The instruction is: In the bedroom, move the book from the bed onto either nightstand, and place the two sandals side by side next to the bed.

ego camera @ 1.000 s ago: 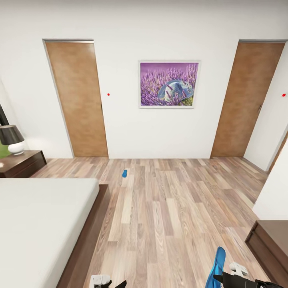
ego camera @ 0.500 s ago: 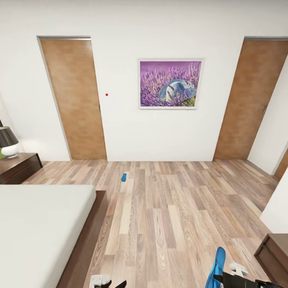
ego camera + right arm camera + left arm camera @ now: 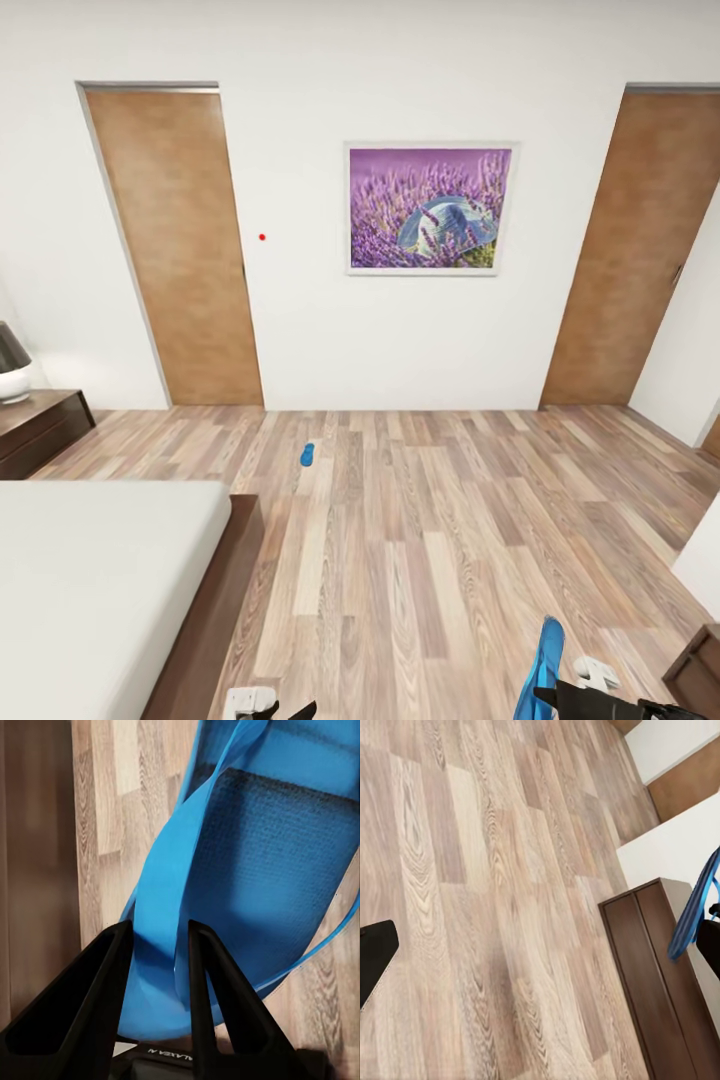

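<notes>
At the far left of the head view a lamp [image 3: 12,362] is seen on the dark nightstand [image 3: 40,425], and below it the pale mattress of the bed [image 3: 100,580] is bordered by its dark wooden frame. Just off the bed's far corner, on the wood-plank floor [image 3: 420,540], a blue sandal [image 3: 307,454] is seen lying flat, its long axis pointing roughly away from the robot toward the wall between the left door [image 3: 175,245] and the lavender picture [image 3: 428,208]. At the bottom edge the left gripper [image 3: 268,708] is glimpsed, but how far its fingers are spread cannot be told; in its wrist view a dark cabinet [image 3: 660,990] is shown beside a hanging blue sandal. Further right, the second sandal [image 3: 544,665] is held upright in the right gripper [image 3: 560,697], and in the right wrist view the two black fingers [image 3: 90,997] are seen pinched on its strap and sole [image 3: 247,892]. The floor sandal is judged to lie ahead and to the left, well apart from both grippers, nearer the free left arm's side, so an approach is called for first. The book is not made out on the visible mattress
</notes>
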`<state>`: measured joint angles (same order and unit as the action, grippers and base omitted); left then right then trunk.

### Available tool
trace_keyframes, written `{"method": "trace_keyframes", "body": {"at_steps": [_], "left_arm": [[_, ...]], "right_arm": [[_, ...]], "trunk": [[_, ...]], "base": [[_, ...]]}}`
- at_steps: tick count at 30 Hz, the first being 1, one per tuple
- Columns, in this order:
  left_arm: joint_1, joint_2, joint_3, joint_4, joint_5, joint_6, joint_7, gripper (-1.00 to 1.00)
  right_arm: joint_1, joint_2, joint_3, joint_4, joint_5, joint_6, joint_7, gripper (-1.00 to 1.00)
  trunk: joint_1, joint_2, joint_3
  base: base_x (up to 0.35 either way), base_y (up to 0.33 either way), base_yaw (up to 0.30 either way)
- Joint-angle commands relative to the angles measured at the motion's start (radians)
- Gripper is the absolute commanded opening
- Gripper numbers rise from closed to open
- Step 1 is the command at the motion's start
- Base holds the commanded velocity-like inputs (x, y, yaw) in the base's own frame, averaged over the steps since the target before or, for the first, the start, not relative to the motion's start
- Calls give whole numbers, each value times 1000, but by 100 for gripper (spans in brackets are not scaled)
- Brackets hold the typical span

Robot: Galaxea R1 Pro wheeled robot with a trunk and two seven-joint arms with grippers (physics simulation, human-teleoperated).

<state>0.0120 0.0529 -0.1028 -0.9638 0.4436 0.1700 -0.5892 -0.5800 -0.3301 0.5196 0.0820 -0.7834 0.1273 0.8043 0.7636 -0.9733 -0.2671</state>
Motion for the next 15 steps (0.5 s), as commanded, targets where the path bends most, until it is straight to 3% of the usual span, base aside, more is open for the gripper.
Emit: {"method": "trace_keyframes", "body": {"at_steps": [1, 15], "left_arm": [[0, 0, -2, -1, 11, 9, 1, 100], [0, 0, -2, -1, 11, 9, 1, 100]], "right_arm": [[-1, 0, 3, 2, -13, 9, 7, -100], [-1, 0, 3, 2, -13, 9, 7, -100]], "trunk": [[1, -1, -1], [1, -1, -1]], "base": [[329, 0, 0], [330, 0, 0]]}}
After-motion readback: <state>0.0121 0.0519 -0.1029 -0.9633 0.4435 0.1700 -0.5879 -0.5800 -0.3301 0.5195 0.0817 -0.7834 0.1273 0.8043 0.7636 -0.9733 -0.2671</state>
